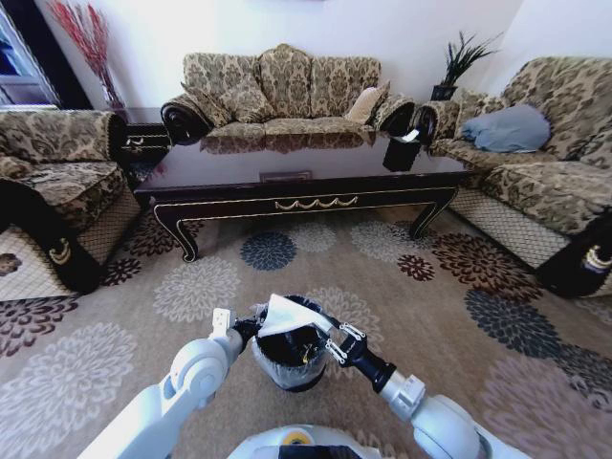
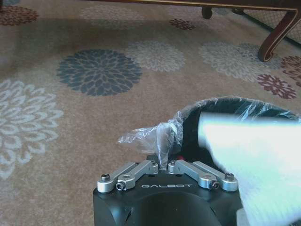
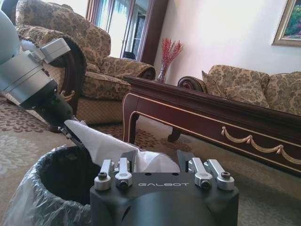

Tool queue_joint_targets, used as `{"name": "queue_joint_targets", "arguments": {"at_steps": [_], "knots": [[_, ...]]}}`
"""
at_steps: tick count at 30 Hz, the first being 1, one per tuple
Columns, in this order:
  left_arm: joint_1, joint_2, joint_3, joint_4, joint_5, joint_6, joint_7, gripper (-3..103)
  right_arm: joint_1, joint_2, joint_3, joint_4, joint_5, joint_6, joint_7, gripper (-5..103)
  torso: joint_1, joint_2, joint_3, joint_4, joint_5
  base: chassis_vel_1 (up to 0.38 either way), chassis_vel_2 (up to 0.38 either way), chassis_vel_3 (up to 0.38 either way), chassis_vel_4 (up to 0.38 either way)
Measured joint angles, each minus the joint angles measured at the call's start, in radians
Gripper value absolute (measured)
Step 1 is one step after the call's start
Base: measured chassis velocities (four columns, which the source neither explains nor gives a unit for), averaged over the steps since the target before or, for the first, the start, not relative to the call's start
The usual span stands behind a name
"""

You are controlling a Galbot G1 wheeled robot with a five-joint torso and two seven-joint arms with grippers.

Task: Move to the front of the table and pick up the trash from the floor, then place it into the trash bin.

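Observation:
The trash bin [image 1: 288, 371], black with a clear liner, stands on the carpet right before me, and both grippers hang over its rim. My left gripper [image 1: 251, 328] [image 2: 162, 165] is shut on the clear plastic liner, at the bin's [image 2: 235, 101] left edge. A white paper piece [image 1: 284, 313] [image 2: 244, 146] [image 3: 101, 143] lies across the bin's [image 3: 47, 179] mouth. It sits between the spread fingers of my open right gripper [image 1: 331, 342] [image 3: 160, 170]. The table [image 1: 287, 163] stands farther ahead.
Patterned sofas [image 1: 287, 91] ring the table on three sides. A black square box [image 1: 402, 153] sits on the tabletop's right end. A flowered carpet [image 1: 191, 287] lies open between the bin and the table's curved legs [image 1: 186, 244].

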Motion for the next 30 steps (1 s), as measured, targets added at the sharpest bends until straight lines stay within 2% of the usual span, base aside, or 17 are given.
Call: {"name": "queue_joint_targets", "arguments": {"at_steps": [2,4,7,8,11,13,16,22,25,29,30], "knots": [[-0.001,0.000,-0.014,0.000,-0.002,-0.001,0.000,4,0.001,0.003,0.001,-0.003,-0.008,0.008,-0.005,61,0.000,0.000,0.000,0.0000,0.0001,0.000,0.000,0.000,0.000],[-0.003,-0.001,-0.020,0.002,-0.003,-0.002,0.000,4,0.002,0.003,0.001,-0.003,-0.009,0.010,-0.011,61,0.000,0.000,0.000,0.0000,0.0001,0.000,0.000,0.000,0.000],[-0.005,-0.005,-0.035,0.012,-0.006,-0.005,0.002,4,0.001,0.007,0.002,0.001,-0.009,0.014,-0.018,78,0.000,0.000,0.000,-0.0001,-0.0001,0.000,0.000,0.000,0.000],[-0.005,-0.005,-0.035,0.012,-0.006,-0.005,0.002,4,0.001,0.007,0.002,0.001,-0.009,0.014,-0.018,78,0.000,0.000,0.000,-0.0001,-0.0001,0.000,0.000,0.000,0.000],[0.004,-0.005,-0.056,0.013,-0.006,-0.005,0.004,4,-0.008,0.020,0.009,0.000,-0.009,0.021,-0.018,94,0.000,0.000,0.000,-0.0001,0.0000,0.000,0.000,0.000,0.000],[0.006,-0.005,-0.060,0.014,-0.007,-0.005,0.005,4,-0.010,0.022,0.010,0.000,-0.009,0.022,-0.018,94,0.000,0.000,0.000,-0.0001,0.0000,0.000,0.000,0.000,0.000],[0.016,-0.005,-0.086,0.021,-0.007,-0.010,0.008,4,-0.011,0.036,0.015,0.013,-0.004,0.031,-0.028,100,0.000,0.000,0.000,0.0000,0.0001,0.000,0.000,0.000,0.000],[0.010,-0.022,-0.056,0.021,0.003,-0.010,0.007,4,0.007,0.039,0.007,0.020,-0.015,0.016,-0.030,100,0.000,0.000,0.000,0.0001,0.0000,0.000,0.000,0.000,0.000],[0.011,-0.029,-0.043,0.023,0.016,-0.013,0.008,4,-0.012,0.038,0.011,0.046,0.073,-0.007,-0.021,100,0.000,0.000,0.000,-0.0005,0.0000,0.000,0.000,0.000,0.000],[0.026,-0.024,-0.075,0.034,0.020,-0.024,0.021,4,-0.011,0.047,0.030,0.029,0.041,0.011,-0.009,100,0.000,0.000,0.000,0.0000,-0.0001,0.000,0.000,0.000,0.000],[0.039,-0.018,-0.119,0.043,0.018,-0.033,0.026,4,-0.013,0.066,0.036,0.017,0.048,0.020,0.015,100,0.000,0.000,0.000,0.0001,0.0001,0.000,0.000,0.000,0.000]]}}
